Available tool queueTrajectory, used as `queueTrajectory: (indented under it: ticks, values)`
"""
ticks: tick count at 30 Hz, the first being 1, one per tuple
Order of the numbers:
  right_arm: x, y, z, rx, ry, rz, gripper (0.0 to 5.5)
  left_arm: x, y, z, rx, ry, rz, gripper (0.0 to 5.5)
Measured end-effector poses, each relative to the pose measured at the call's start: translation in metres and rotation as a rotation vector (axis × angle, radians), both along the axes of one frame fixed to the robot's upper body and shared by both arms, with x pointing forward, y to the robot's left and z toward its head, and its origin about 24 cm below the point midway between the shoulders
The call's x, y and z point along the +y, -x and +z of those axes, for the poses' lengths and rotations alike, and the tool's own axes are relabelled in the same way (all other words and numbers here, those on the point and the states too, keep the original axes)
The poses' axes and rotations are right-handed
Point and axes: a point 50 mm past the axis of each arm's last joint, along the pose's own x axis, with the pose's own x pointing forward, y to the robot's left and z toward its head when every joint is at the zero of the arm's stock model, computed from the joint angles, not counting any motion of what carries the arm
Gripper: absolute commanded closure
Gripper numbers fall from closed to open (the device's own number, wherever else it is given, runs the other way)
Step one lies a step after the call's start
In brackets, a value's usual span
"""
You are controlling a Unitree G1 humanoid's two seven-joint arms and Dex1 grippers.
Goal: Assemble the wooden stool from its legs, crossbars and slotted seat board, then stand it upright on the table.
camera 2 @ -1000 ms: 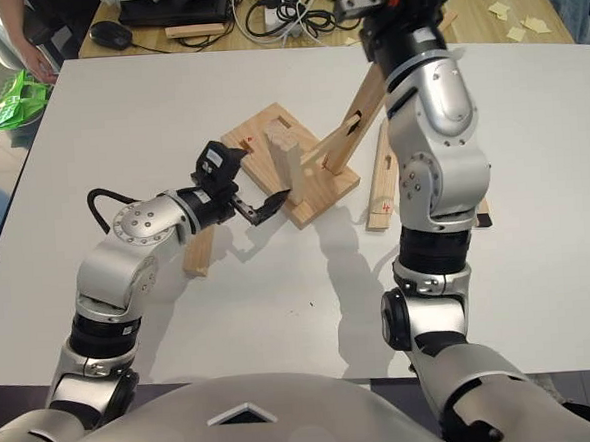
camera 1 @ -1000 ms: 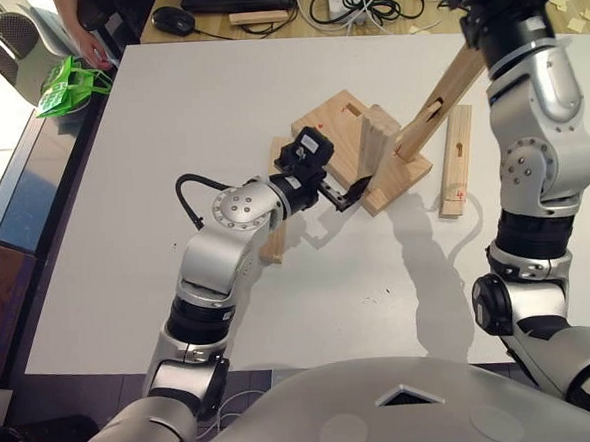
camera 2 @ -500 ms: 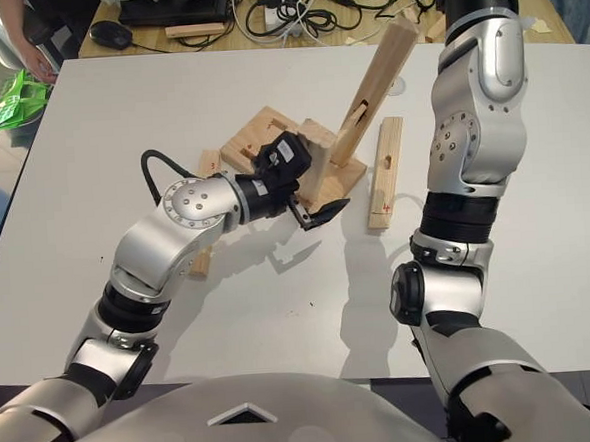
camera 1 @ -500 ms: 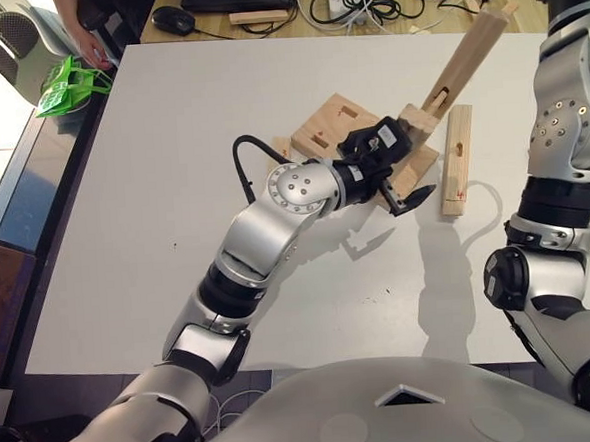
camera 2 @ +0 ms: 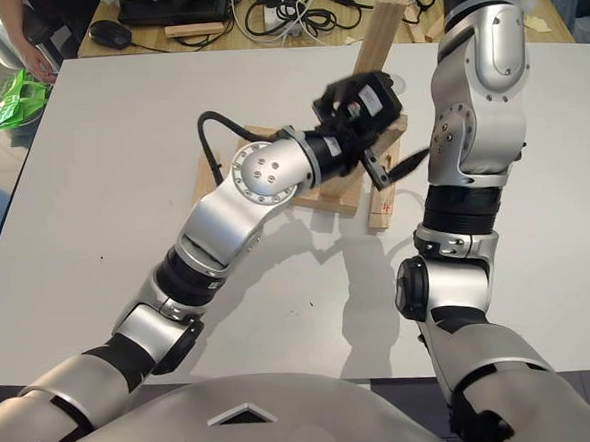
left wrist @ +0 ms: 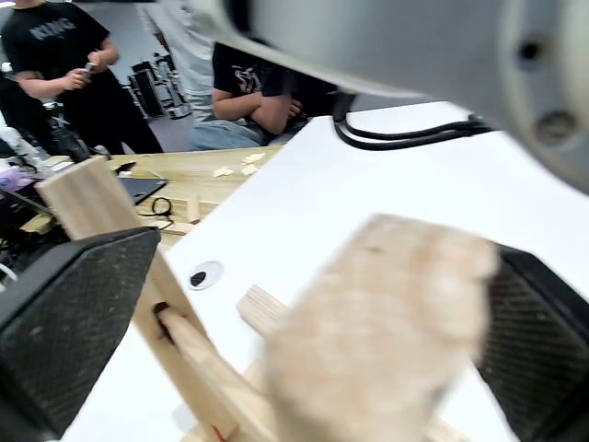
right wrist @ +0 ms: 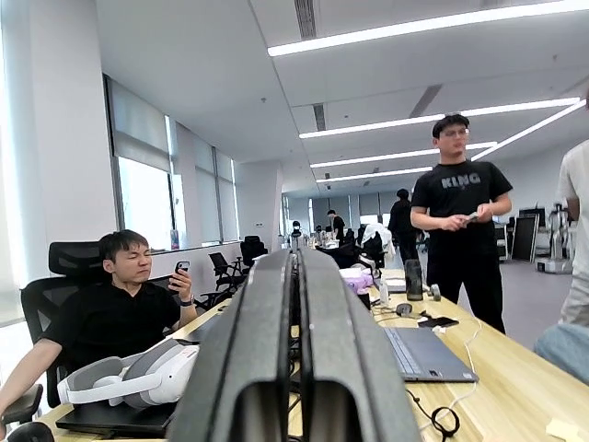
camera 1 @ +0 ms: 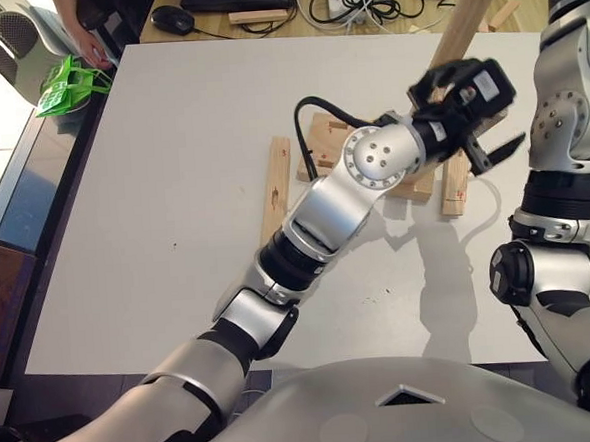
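The slotted seat board (camera 1: 322,139) lies flat mid-table, largely under my left arm. A long leg (camera 1: 460,26) rises tilted from it toward the far right. My left gripper (camera 1: 469,115) hovers open over the board's right end. In the left wrist view its dark pads (left wrist: 74,313) flank a blurred wooden piece (left wrist: 377,322), with the tilted leg (left wrist: 120,221) beside it. One loose leg (camera 1: 275,187) lies left of the board, another (camera 1: 453,181) right of it. My right gripper (right wrist: 294,350) is raised, with its fingers pressed together on nothing.
My right arm (camera 1: 569,114) stands upright along the table's right side. A green bag (camera 1: 66,85) hangs at the far left edge. Behind the table, a desk holds a mouse (camera 1: 173,20), cables and a wood strip (camera 1: 259,17). The near table surface is bare white.
My left arm swung from the board's left side across it to the right and rose, gripper still open. The right arm lifted away from the tilted leg's top end.
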Motion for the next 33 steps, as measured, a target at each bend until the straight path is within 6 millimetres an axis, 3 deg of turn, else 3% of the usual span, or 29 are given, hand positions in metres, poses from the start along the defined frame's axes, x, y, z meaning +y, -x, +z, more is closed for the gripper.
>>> queueTrajectory:
  ticks: [4, 6, 10, 14, 16, 19, 24, 27, 30, 33]
  values:
    - [0.009, 0.006, 0.023, -0.097, 0.122, 0.004, 5.39, 0.015, 0.001, 0.035, -0.119, 0.282, 0.040, 0.10]
    - [0.020, 0.010, 0.036, -0.158, 0.183, 0.040, 5.39, 0.019, 0.002, 0.040, -0.140, 0.355, 0.048, 0.10]
    - [0.042, 0.014, 0.048, -0.211, 0.290, 0.132, 5.39, 0.047, -0.009, 0.036, -0.146, 0.456, 0.170, 0.10]
    - [0.048, 0.015, 0.061, -0.235, 0.309, 0.161, 5.39, 0.076, -0.020, 0.018, -0.125, 0.472, 0.296, 0.10]
    - [0.061, 0.012, 0.062, -0.198, 0.277, 0.229, 5.39, 0.093, -0.023, 0.011, -0.125, 0.483, 0.378, 0.10]
    - [0.096, 0.010, 0.049, -0.078, 0.263, 0.390, 5.39, 0.115, -0.026, 0.009, -0.163, 0.518, 0.493, 0.10]
    - [0.155, 0.029, 0.021, 0.089, 0.441, 0.665, 5.39, 0.158, -0.034, 0.006, -0.193, 0.585, 0.757, 0.10]
    - [0.184, 0.043, -0.020, 0.254, 0.529, 0.779, 5.39, 0.185, -0.039, -0.003, -0.179, 0.588, 0.929, 0.10]
    - [0.193, 0.046, -0.035, 0.317, 0.531, 0.725, 5.39, 0.196, -0.041, -0.009, -0.168, 0.577, 0.988, 0.10]
    - [0.195, 0.052, -0.070, 0.407, 0.635, 0.664, 5.39, 0.197, -0.041, -0.008, -0.169, 0.578, 0.999, 0.10]
